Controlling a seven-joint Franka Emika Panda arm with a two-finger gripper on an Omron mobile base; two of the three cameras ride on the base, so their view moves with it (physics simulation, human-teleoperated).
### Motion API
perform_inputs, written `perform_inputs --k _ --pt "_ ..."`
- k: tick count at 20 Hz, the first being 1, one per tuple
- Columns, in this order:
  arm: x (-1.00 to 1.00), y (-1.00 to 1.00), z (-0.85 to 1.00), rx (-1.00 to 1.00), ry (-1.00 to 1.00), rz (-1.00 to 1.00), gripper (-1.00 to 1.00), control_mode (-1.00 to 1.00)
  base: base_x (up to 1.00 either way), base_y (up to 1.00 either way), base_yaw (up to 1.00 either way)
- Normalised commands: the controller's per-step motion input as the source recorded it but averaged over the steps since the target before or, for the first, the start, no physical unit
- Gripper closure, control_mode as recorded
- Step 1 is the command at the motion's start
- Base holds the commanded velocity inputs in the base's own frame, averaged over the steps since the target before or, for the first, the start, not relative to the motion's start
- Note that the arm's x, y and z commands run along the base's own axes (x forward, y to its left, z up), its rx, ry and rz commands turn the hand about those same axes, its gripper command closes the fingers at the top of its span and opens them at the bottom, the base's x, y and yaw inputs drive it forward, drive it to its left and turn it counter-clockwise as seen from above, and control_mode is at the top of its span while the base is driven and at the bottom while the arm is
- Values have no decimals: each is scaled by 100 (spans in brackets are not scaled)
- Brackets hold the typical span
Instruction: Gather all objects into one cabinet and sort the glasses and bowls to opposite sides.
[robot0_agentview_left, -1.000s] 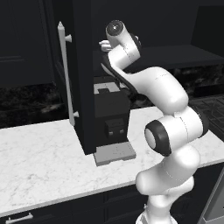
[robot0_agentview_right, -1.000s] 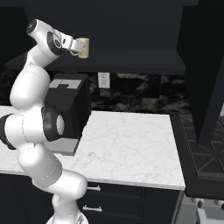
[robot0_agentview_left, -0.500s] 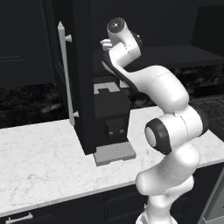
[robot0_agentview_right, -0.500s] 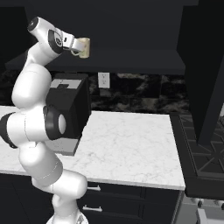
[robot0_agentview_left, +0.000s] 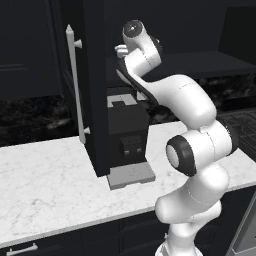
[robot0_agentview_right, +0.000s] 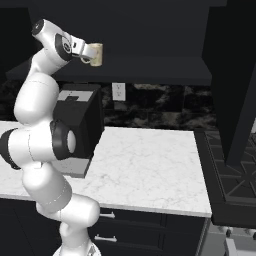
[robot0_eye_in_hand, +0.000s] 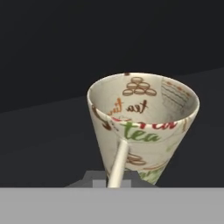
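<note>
The gripper (robot0_agentview_right: 91, 53) was clamped on a beige cup (robot0_agentview_right: 96, 54), held high above the counter and level with the cabinet's wide dark shelf (robot0_agentview_right: 150, 70); in the hand view the cup (robot0_eye_in_hand: 142, 127) showed printed "tea" lettering; below stood a black coffee machine (robot0_agentview_right: 80, 125) on the white marble counter (robot0_agentview_right: 150, 165); the cabinet door's silver bar handle (robot0_agentview_left: 76, 82) stood to the left.
</note>
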Motion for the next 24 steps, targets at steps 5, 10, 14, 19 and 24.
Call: perform_inputs --k 5,10,14,19,24 --pt "-10 -8 0 0 0 0 100 -100 0 0 0" --pt "-22 -4 0 0 0 1 100 -100 0 0 0" --pt "-1 0 0 0 0 4 100 -100 0 0 0" --pt "0 -4 0 0 2 7 100 -100 0 0 0" --pt "0 -5 0 0 0 7 100 -100 0 0 0"
